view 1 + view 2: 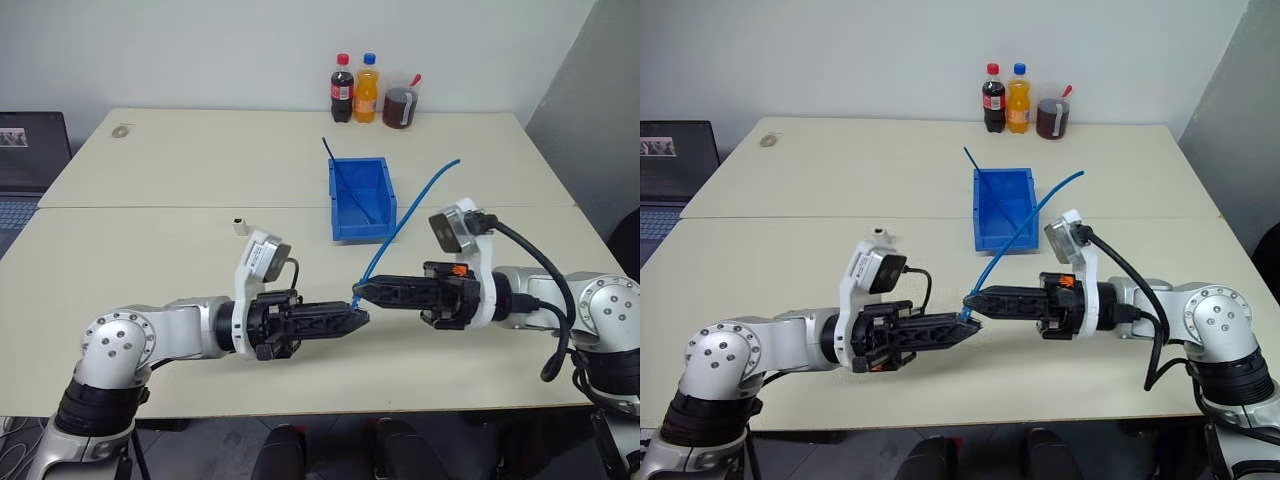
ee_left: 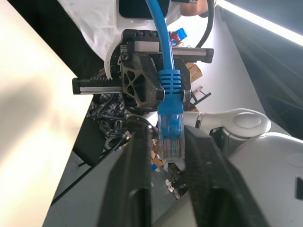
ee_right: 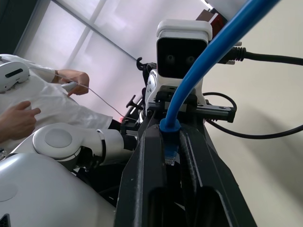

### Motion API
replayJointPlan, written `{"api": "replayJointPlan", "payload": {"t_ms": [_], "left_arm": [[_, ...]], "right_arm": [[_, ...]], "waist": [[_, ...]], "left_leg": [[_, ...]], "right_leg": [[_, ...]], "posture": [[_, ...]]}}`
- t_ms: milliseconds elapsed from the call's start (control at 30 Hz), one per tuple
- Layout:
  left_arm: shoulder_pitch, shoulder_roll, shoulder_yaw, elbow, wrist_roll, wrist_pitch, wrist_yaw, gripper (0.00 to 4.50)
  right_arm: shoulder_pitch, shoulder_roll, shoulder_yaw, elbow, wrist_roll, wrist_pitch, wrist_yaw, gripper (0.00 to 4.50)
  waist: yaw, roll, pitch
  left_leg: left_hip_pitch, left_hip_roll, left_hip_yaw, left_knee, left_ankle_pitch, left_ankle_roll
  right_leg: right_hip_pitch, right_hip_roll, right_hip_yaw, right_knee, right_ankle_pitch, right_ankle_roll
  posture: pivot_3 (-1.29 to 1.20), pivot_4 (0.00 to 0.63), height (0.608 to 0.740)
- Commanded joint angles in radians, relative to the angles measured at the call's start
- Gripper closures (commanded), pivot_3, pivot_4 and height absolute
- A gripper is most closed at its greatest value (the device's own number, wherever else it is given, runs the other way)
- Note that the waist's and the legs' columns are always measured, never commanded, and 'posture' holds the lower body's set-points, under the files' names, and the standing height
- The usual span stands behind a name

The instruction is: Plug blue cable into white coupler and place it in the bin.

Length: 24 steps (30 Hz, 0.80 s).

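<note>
Black ribbed fingers of the right gripper [image 1: 358,290] are clamped on the plug end of the blue cable [image 1: 415,208], right on its ridged rubber boot, so the clear plastic plug sticks out past the tips. Facing them tip to tip at nine o'clock, the fingers of the left gripper [image 1: 364,318] stand slightly apart on either side of that plug; the left wrist view shows a gap between the plug and each finger [image 2: 135,175]. Both grippers lie level above the desk [image 1: 150,250], pointing at each other near its front edge.

From the clamped end the smooth, stiff cable rises in a shallow arc toward one o'clock and ends free in the air just right of the bin [image 1: 340,215].

That bin is a rectangular tub of glossy bright blue plastic, sitting at twelve o'clock from the grippers, near the middle of the desk. Inside it a thin darker blue strand [image 1: 340,170] leans, with its upper end poking out over the back left corner.

At ten o'clock from the grippers, well apart from the bin, the white coupler [image 1: 239,226] stands on the pale matte desk as a tiny boxy block.

Far back at twelve o'clock stand a cola bottle [image 1: 342,90], an orange drink bottle [image 1: 367,90] and a jar of dark liquid [image 1: 400,105].
</note>
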Motion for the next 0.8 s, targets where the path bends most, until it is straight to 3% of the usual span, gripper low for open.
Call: {"api": "replayJointPlan", "payload": {"t_ms": [33, 167, 233, 333, 400, 467, 567, 700, 800], "left_arm": [[0.01, 0.042, 0.04, -0.047, 0.036, 0.009, -0.08, 2.35], [0.109, 0.166, 0.079, -0.097, 0.199, 0.034, -0.274, 1.58], [0.204, 0.266, 0.088, -0.119, 0.37, -0.029, -0.416, 1.13], [0.365, 0.401, 0.078, -0.096, 0.708, -0.262, -0.577, 0.38], [0.434, 0.431, 0.079, -0.056, 0.893, -0.422, -0.6, 0.04], [0.452, 0.406, 0.08, -0.002, 1.036, -0.542, -0.539, 0.04], [0.375, 0.273, 0.116, 0.084, 1.162, -0.616, -0.317, 0.04], [0.242, 0.069, 0.178, 0.143, 1.314, -0.597, 0.063, 0.04], [0.205, -0.045, 0.18, 0.132, 1.41, -0.589, 0.253, 0.04]], "right_arm": [[-0.015, 0.006, -0.009, 0.001, 0.007, -0.02, -0.005, 4.39], [-0.02, 0.022, -0.018, 0.028, -0.036, -0.028, -0.002, 4.39], [-0.023, 0.03, -0.027, 0.042, -0.072, -0.033, 0.008, 4.39], [-0.022, 0.044, -0.045, 0.057, -0.138, -0.051, 0.021, 4.39], [-0.015, 0.055, -0.054, 0.055, -0.178, -0.063, 0.025, 4.39], [-0.006, 0.068, -0.054, 0.05, -0.233, -0.075, 0.028, 4.39], [0.0, 0.101, -0.06, 0.053, -0.268, -0.091, 0.023, 4.39], [0.004, 0.134, -0.07, 0.051, -0.306, -0.098, 0.025, 4.39], [0.0, 0.151, -0.073, 0.058, -0.33, -0.098, 0.027, 4.39]], "waist": [[0.0, 0.0, 0.0], [-0.006, 0.0, 0.0], [-0.006, 0.001, 0.0], [-0.004, 0.002, 0.001], [0.0, 0.003, 0.002], [0.003, 0.004, 0.002], [0.009, 0.004, 0.003], [0.015, 0.002, 0.002], [0.011, 0.002, 0.002]], "left_leg": [[0.0, 0.0, 0.0, 0.0, 0.0, 0.0], [0.0, 0.0, 0.0, 0.0, 0.0, 0.0], [0.001, 0.0, 0.001, -0.002, 0.0, 0.0], [0.001, 0.001, 0.001, -0.003, 0.0, 0.0], [0.001, 0.001, 0.001, -0.004, 0.0, 0.0], [0.001, 0.001, 0.002, -0.004, 0.0, 0.0], [0.0, 0.001, 0.002, -0.004, 0.0, 0.0], [-0.005, 0.001, 0.0, -0.001, 0.0, 0.0], [-0.005, 0.002, 0.001, -0.002, 0.0, 0.0]], "right_leg": [[0.0, 0.0, 0.0, 0.0, 0.0, 0.0], [0.0, 0.001, 0.001, 0.0, 0.0, 0.0], [-0.001, 0.0, 0.001, 0.0, 0.0, 0.0], [-0.002, 0.0, 0.001, 0.0, -0.001, -0.002], [-0.003, 0.0, 0.001, 0.0, -0.002, -0.003], [-0.004, -0.001, 0.001, 0.0, -0.002, -0.004], [-0.004, -0.002, 0.001, 0.0, -0.002, -0.004], [-0.005, -0.002, -0.001, -0.001, 0.0, 0.0], [-0.005, -0.004, 0.001, -0.002, 0.0, 0.001]], "posture": [[0.0, 0.15, 0.74], [0.0, 0.15, 0.74], [0.0, 0.15, 0.74], [0.0, 0.15, 0.74], [0.0, 0.15, 0.74], [0.0, 0.15, 0.74], [0.0, 0.15, 0.74], [0.0, 0.15, 0.74], [0.0, 0.15, 0.74]]}}
